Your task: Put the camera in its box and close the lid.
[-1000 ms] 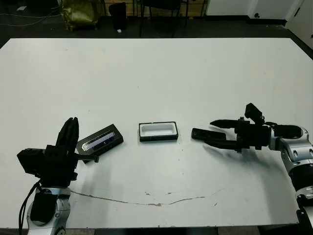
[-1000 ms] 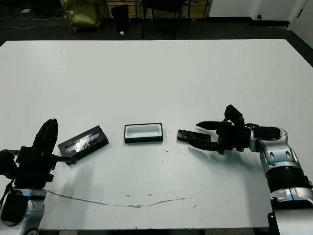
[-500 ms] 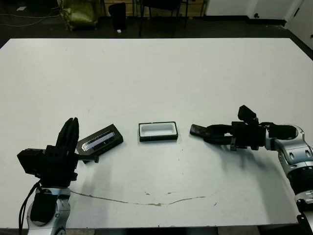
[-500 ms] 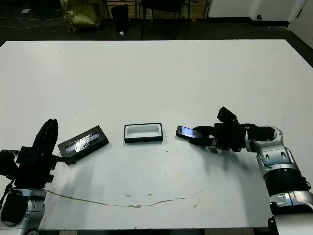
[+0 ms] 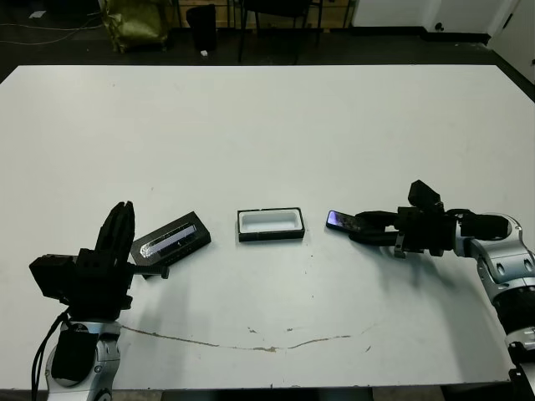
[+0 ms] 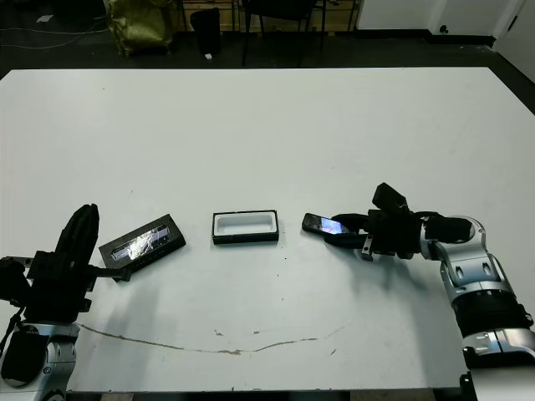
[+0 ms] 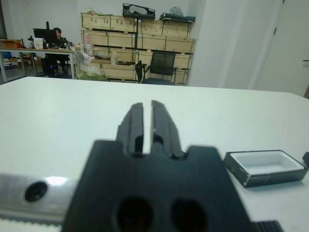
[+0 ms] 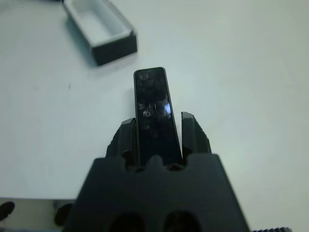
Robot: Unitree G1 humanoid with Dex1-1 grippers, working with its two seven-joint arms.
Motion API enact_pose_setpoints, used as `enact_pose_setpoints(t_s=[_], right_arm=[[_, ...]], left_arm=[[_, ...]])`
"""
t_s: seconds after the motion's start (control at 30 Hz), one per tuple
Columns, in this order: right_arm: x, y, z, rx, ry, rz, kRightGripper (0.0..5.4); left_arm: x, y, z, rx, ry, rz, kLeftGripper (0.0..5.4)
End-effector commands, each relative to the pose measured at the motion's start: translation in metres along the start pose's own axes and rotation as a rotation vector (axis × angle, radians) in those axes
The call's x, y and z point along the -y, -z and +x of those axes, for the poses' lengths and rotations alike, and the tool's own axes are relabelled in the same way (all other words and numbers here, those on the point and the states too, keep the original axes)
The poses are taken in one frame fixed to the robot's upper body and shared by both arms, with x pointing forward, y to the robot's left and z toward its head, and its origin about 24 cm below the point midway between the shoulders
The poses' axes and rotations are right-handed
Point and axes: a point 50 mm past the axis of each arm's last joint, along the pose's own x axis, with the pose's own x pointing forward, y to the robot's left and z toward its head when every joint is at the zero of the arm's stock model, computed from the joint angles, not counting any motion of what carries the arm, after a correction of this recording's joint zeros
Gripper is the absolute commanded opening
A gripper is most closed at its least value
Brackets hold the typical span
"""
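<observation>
The camera [image 5: 341, 221] is a slim black bar held between the fingers of my right gripper [image 5: 361, 230], which is shut on it just right of the box; its glossy face [image 8: 152, 112] sticks out past the fingers [image 8: 126, 138] in the right wrist view. The box [image 5: 269, 224], black outside and white inside, sits open at the table's middle, also seen as the box [image 7: 264, 166] from the left wrist. The lid [image 5: 170, 239] with its shiny strip lies left of the box. My left gripper [image 5: 117, 231] stands shut beside the lid, holding nothing.
A thin dark scratch line [image 5: 251, 344] runs along the white table [image 5: 267, 125] near the front edge. Chairs and a bin [image 5: 201, 25] stand on the floor beyond the far edge. A person sits at a desk [image 7: 48, 43] far off in the left wrist view.
My right gripper closed on the camera and lifted its left end off the table, tilting it so its glossy face shows. The left arm, lid and box stayed put.
</observation>
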Motion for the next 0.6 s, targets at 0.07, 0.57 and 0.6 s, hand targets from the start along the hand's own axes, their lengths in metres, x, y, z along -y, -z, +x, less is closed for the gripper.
enact_pose_setpoints(t_s=[0.07,0.57,0.6], right_arm=[[0.012,-0.024,-0.002,0.087,0.005,0.037,0.70],[0.001,-0.107,0.060,0.144,-0.263,-0.124,0.70],[-0.002,-0.108,0.065,0.115,-0.293,-0.114,0.70]], left_arm=[[-0.001,0.005,-0.003,-0.033,-0.006,0.005,0.00],[0.002,0.005,-0.005,-0.047,-0.002,-0.006,0.00],[0.002,0.005,-0.005,-0.047,-0.001,-0.005,0.00]])
